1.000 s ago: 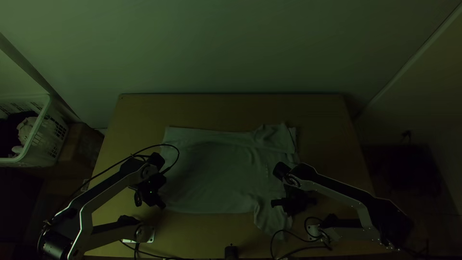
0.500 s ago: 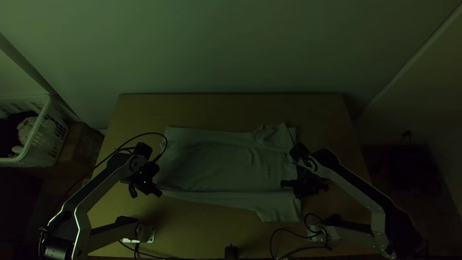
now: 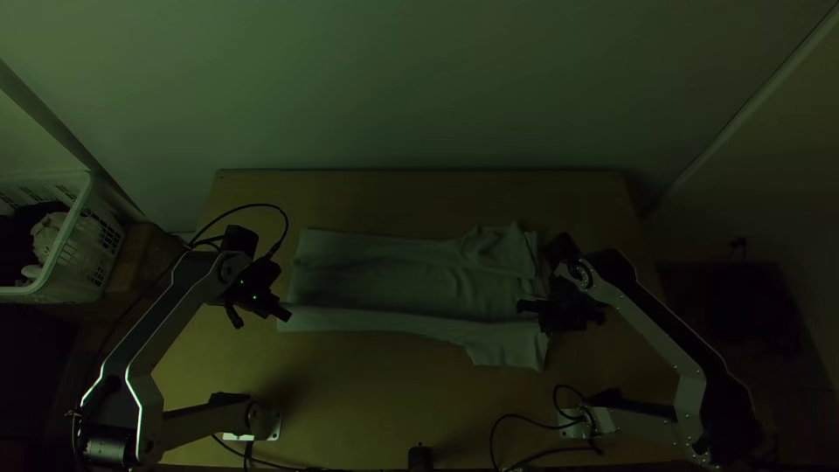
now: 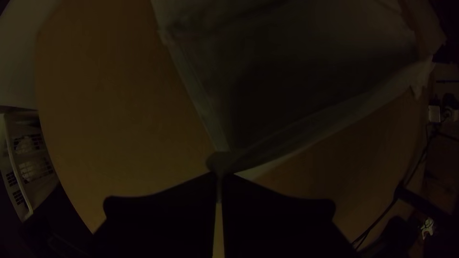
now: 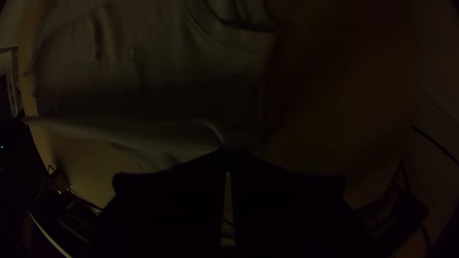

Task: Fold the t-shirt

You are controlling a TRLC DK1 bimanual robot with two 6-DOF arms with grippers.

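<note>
room over far table (image 3: 419,201), left arm (image 3: 177,310), right arm (image 3: 647,330) at sides

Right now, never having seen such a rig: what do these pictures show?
Two robot arms, the left arm and the right arm, stand at a wooden table. The top view looks steeply down from over the near edge; each wrist view comes from a camera on that arm, its own black fingers at the bottom.

A t-shirt lies across the table, its near side a pale band between the grippers. The left gripper pinches cloth at one end, the right gripper at the sleeve end. Beyond the table, on the left, is a basket holding cloth.
</note>
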